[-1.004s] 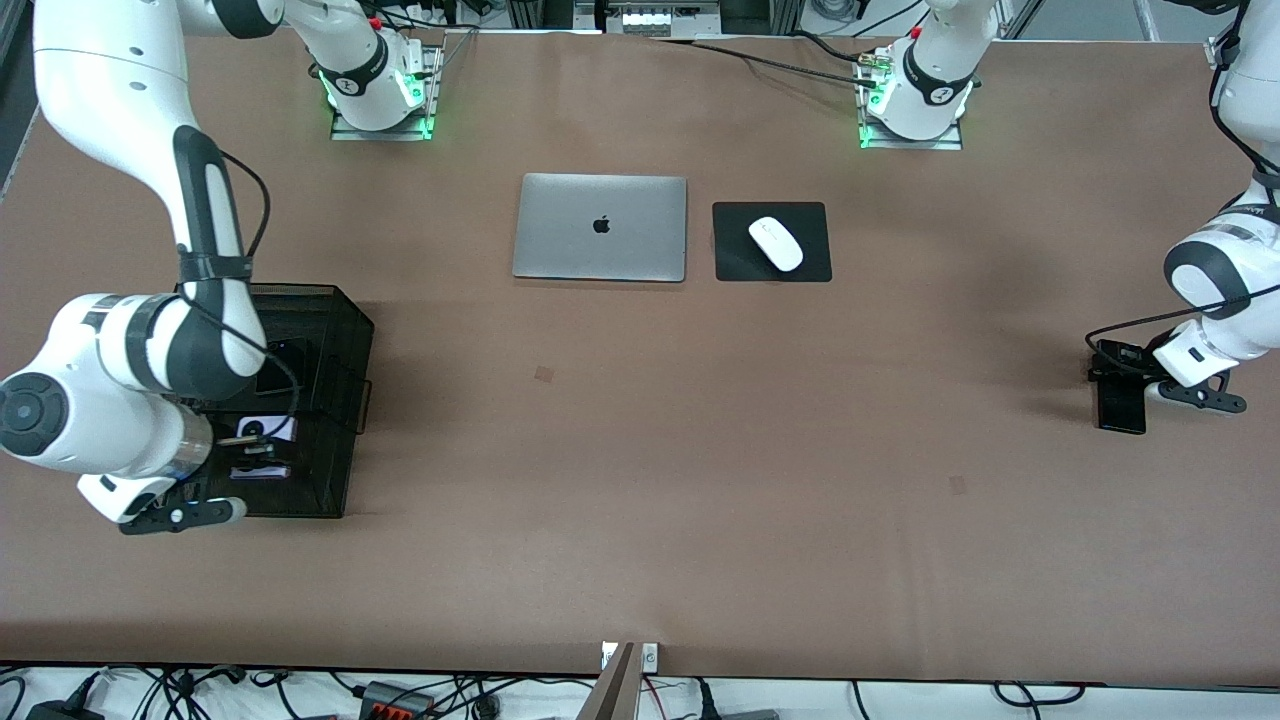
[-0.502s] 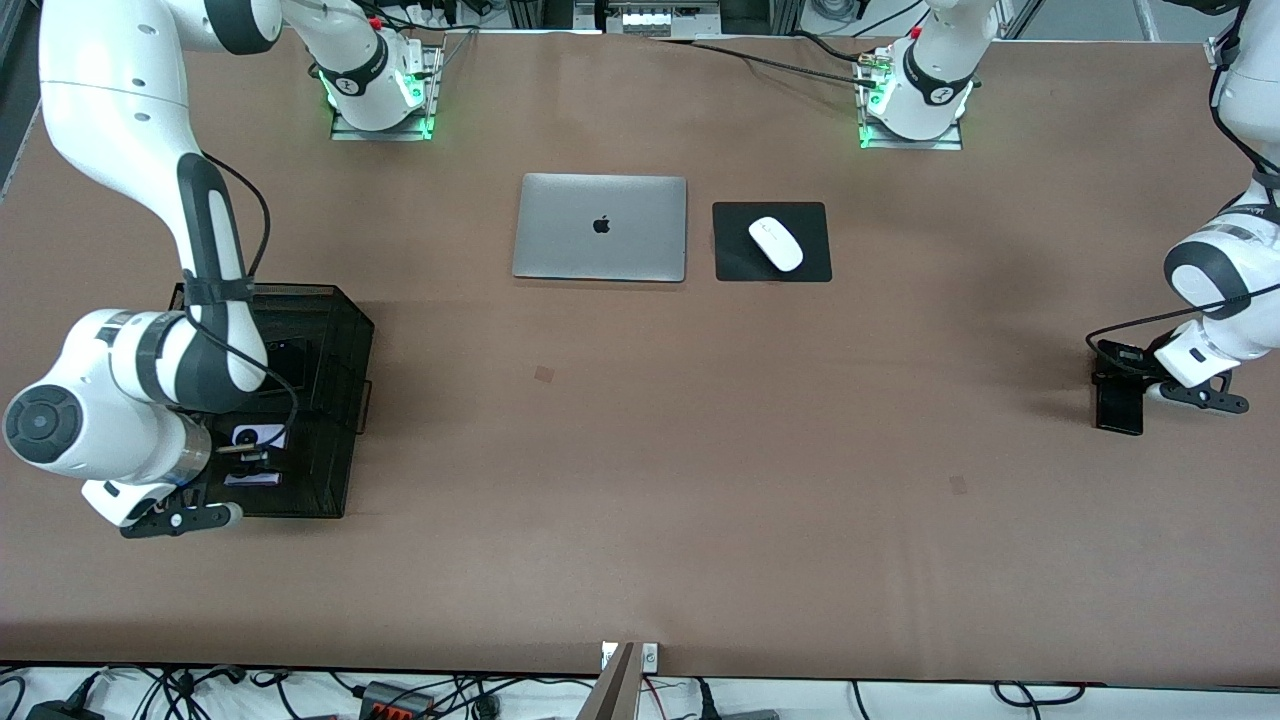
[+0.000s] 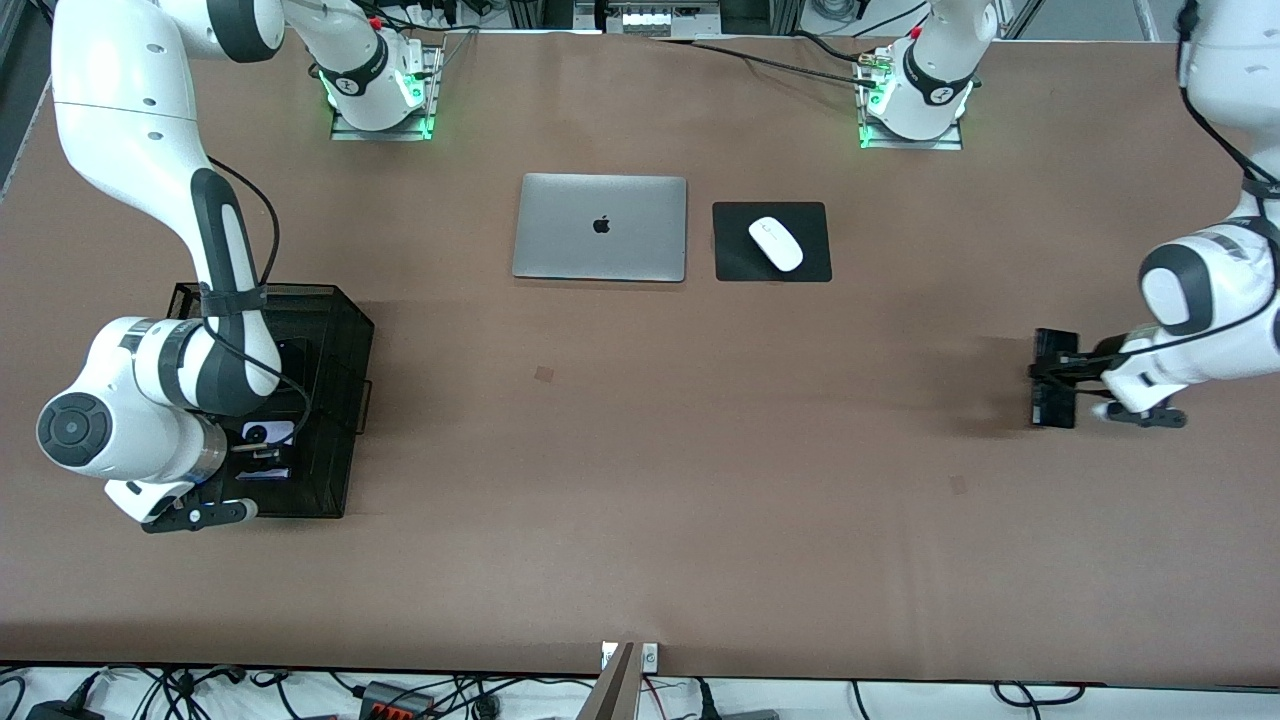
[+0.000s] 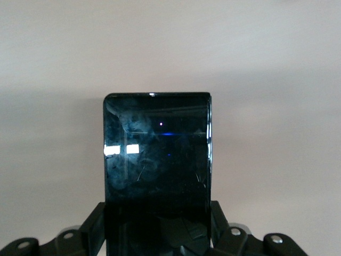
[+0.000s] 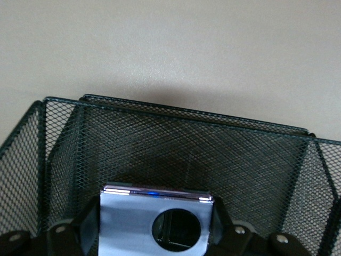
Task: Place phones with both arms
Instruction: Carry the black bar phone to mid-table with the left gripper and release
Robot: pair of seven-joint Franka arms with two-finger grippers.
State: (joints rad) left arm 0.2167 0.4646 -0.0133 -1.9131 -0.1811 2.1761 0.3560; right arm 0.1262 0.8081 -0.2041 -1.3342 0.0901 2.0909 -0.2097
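Note:
My left gripper [image 3: 1060, 376] is shut on the long black phone [image 3: 1052, 406], which it holds above the bare table at the left arm's end. In the left wrist view that black phone [image 4: 156, 154] sticks out from between the fingers [image 4: 91, 230] of my left gripper [image 4: 157, 234]. My right gripper [image 3: 257, 455] is shut on the lilac phone [image 3: 268, 433] inside the black mesh basket [image 3: 345, 330]. The right wrist view shows this lilac phone [image 5: 128, 218] with a black circle, clamped in my right gripper [image 5: 155, 226]. A small dark phone [image 3: 291, 353] lies on the basket floor.
A closed silver laptop [image 3: 600, 227] and a white mouse [image 3: 776, 243] on a black pad [image 3: 735, 262] lie near the robots' bases. The basket's mesh walls [image 5: 181, 144] rise around the right gripper. Brown paper covers the table [image 3: 640, 480].
My left gripper has shut on the long black phone, lifted it and carried it toward the table's middle. My right arm has shifted slightly over the basket, still holding the lilac phone.

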